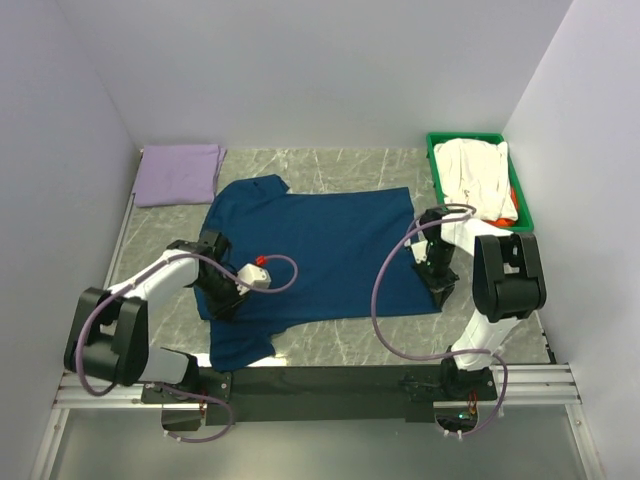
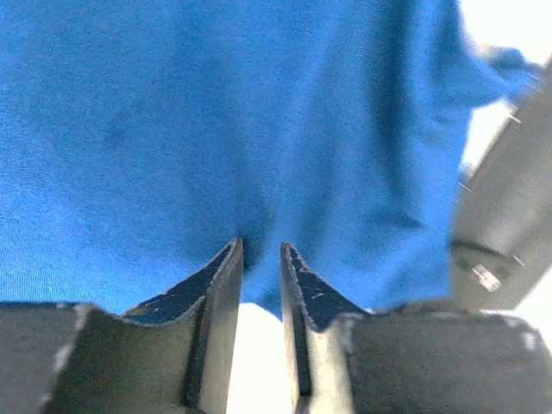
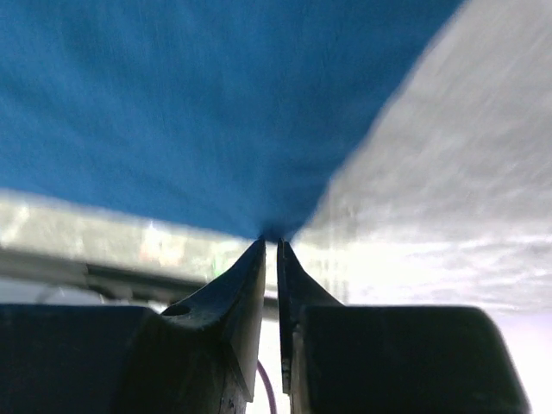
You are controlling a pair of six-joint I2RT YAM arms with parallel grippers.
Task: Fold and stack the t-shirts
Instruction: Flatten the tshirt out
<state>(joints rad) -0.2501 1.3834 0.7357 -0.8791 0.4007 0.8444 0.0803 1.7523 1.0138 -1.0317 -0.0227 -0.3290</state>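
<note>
The right gripper (image 3: 271,243) pinched the spread navy blue cloth t-shirt (image 1: 320,240) at a corner.

Navy tee (image 1: 320,250) spread flat; lavender tee (image 1: 180,175) far-left; green bin (image 1: 468,137) far-right.

the navy t-shirt (image 1: 320,250) lies spread flat across the middle of the frame, sleeves to the left, hem to the right. the lavender t-shirt (image 1: 180,173) sits at the upper left, folded into a rectangle. the white t-shirt (image 1: 475,170) lies crumpled at the upper right, with the orange-red t-shirt (image 1: 513,208) peeking out beneath it.
</note>
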